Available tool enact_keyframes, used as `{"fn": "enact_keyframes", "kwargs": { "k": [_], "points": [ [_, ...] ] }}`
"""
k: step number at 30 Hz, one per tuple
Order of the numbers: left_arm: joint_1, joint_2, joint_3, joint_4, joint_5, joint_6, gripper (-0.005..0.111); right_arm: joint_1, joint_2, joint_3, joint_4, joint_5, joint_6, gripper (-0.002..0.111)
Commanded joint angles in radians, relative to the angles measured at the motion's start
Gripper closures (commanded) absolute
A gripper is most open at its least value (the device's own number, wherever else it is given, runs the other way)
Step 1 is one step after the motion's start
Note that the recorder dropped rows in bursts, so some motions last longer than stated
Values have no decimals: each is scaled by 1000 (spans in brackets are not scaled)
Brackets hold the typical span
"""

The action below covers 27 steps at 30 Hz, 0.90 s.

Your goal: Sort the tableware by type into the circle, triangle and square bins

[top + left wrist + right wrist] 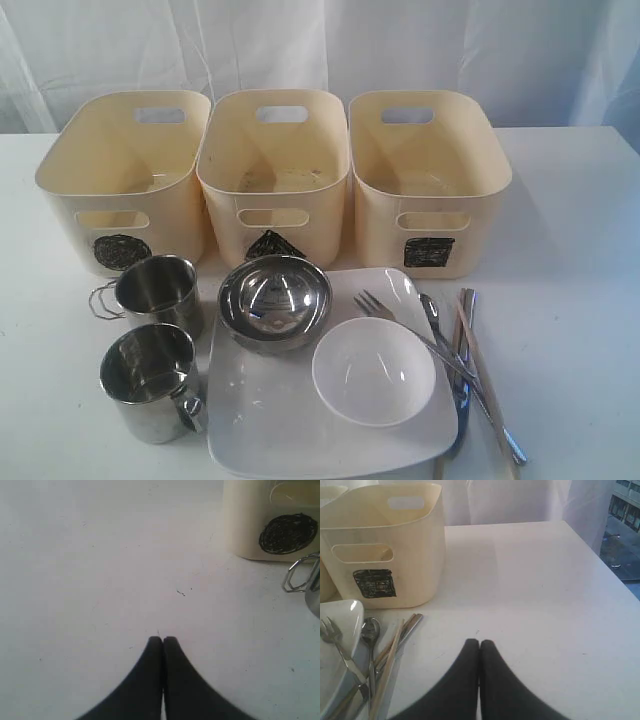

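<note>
By 3 bins (273, 205), tableware (373, 378) sits unsorted on tbl (575, 330)

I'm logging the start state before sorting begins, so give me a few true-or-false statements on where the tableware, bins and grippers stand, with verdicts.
1. The small white bowl sits on the square white plate. True.
2. The triangle bin stands at the right end of the row. False: it is the middle one, and the square bin is at the right end.
3. The left gripper and the right gripper are both shut and empty. True.
4. One mug lies inside the circle bin. False: the far mug and the near mug both stand on the table in front of it.
</note>
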Motion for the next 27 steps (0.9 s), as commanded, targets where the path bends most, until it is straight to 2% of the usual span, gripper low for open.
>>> {"fn": "enact_keyframes", "kwargs": {
  "k": [1,27],
  "points": [
    [-5,-4,4,1,0,3,107,-1,-6,5,2,-8,4,108],
    [-5,-4,4,31,-1,39,107,-1,-6,5,2,-8,4,108]
  ]
}}
